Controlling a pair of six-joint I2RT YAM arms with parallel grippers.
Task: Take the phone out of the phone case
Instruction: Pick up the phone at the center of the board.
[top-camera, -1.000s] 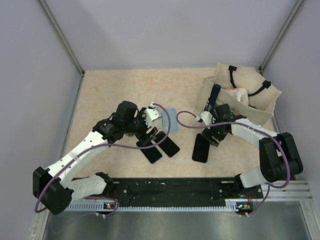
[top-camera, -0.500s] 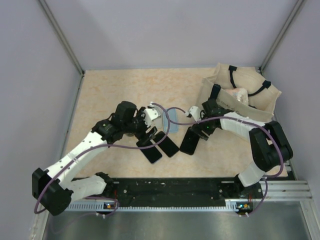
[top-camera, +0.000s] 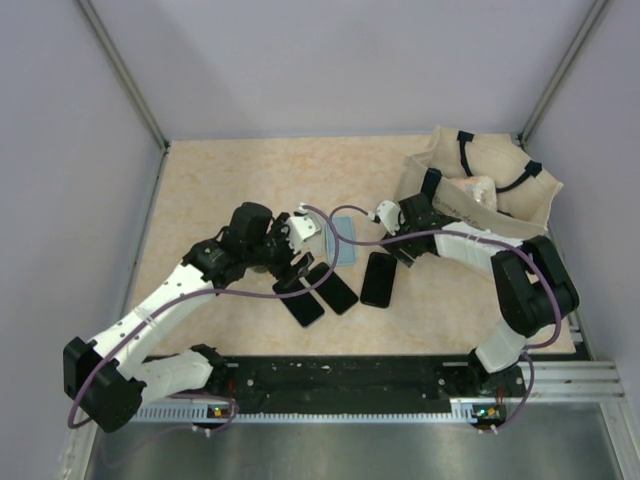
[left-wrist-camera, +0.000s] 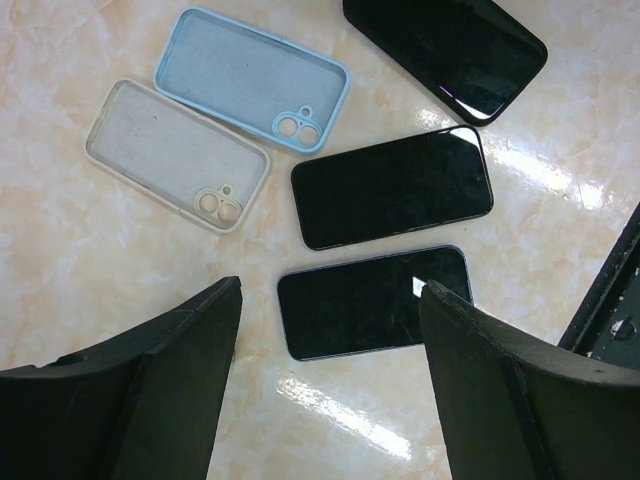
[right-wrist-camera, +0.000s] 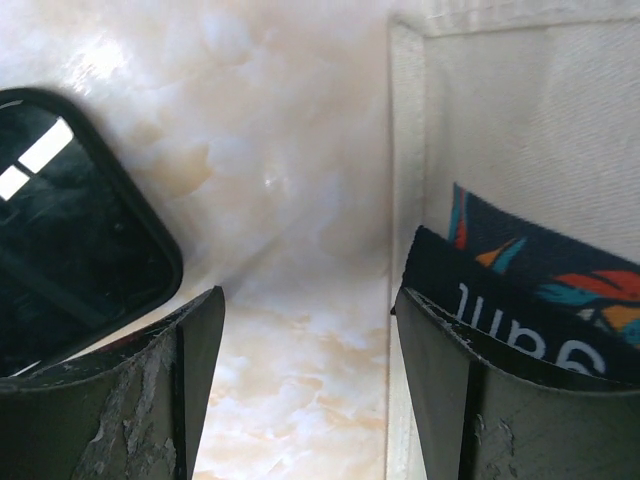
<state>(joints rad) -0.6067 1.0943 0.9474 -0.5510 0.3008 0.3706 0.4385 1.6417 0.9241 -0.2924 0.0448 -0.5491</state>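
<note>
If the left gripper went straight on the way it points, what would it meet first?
Probably the nearest dark phone, lying flat right under the left gripper, jaws open, though depth is unclear.

Two empty cases lay inside up, just beside each other, camera cutouts at the same end: light blue case (left-wrist-camera: 250, 92), translucent whitish case (left-wrist-camera: 178, 155). Three black phones lay flat, screens up and dark. Near phone (left-wrist-camera: 374, 302) and middle phone (left-wrist-camera: 392, 186) were bare, roughly parallel, close but apart. Third phone (left-wrist-camera: 445, 50) sat angled beyond them, larger, with a thicker black rim; couldn't tell if that was a case
</note>
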